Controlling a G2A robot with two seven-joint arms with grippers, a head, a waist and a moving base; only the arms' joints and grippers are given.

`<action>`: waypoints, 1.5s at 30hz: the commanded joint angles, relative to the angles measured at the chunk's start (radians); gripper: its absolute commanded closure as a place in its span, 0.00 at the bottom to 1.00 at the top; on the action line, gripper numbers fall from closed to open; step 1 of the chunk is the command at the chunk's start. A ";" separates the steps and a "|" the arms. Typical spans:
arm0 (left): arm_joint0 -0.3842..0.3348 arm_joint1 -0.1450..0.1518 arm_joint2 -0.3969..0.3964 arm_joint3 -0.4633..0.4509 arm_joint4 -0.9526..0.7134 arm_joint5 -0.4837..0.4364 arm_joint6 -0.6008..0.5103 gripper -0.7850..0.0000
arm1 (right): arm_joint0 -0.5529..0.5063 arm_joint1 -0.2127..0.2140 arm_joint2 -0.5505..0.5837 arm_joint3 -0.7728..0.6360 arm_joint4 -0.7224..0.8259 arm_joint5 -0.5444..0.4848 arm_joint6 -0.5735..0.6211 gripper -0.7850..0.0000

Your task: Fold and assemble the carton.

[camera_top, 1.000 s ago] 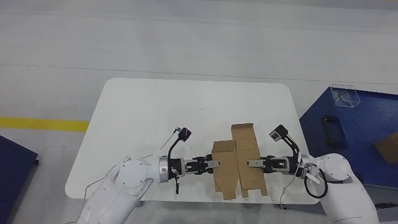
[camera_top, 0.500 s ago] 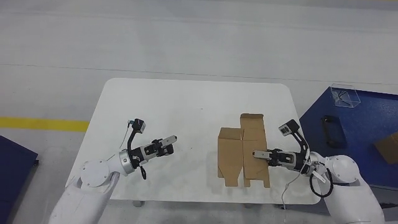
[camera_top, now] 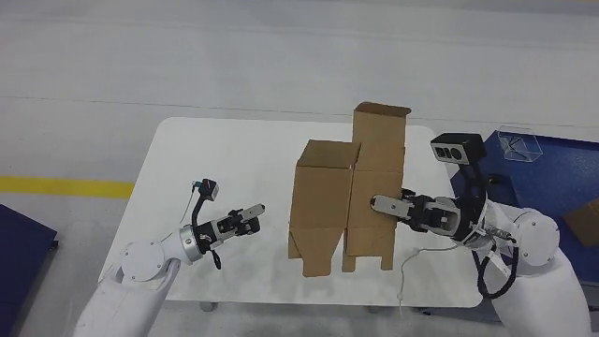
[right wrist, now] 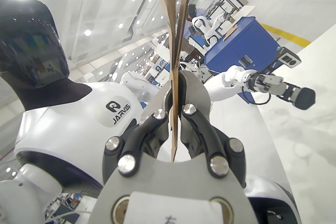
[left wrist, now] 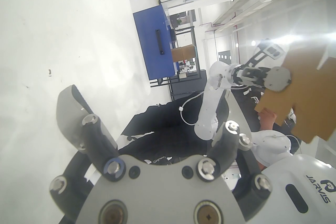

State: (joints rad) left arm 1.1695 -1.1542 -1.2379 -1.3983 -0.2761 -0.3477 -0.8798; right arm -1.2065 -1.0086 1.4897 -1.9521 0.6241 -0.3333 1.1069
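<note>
Carton (camera_top: 351, 187): flat brown board held up off the worktop (camera_top: 215, 150) at centre-right of the top view, broad face to the camera. One flap juts from its upper edge and notched flaps hang from its lower edge.
Right hand (camera_top: 384, 204): clamped on the carton's right edge, about mid-height. In its wrist view the board runs edge-on between the fingers (right wrist: 195, 93).
Left hand (camera_top: 251, 215): fingers apart, holding nothing, left of centre over the worktop.
Open room: white worktop shows between the left hand and the carton's left edge.
Cabinet (camera_top: 487, 173): blue, just beside the worktop's right edge.
</note>
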 commanded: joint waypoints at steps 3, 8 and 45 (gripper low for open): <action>0.000 0.000 0.000 0.000 0.000 0.000 0.000 0.00 | 0.046 -0.012 -0.083 0.017 0.096 0.061 -0.050 1.00; 0.000 0.000 0.000 0.000 0.000 0.000 0.000 0.00 | 0.081 -0.033 -0.187 0.148 0.586 0.375 -0.036 1.00; 0.000 0.000 0.000 0.000 0.000 0.000 0.000 0.00 | -0.048 -0.084 -0.254 0.222 0.920 0.727 -0.039 1.00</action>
State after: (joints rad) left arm 1.1695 -1.1542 -1.2379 -1.3983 -0.2761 -0.3477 -0.8798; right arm -1.2629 -1.0932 1.2253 -1.7430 1.7041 0.4996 1.0127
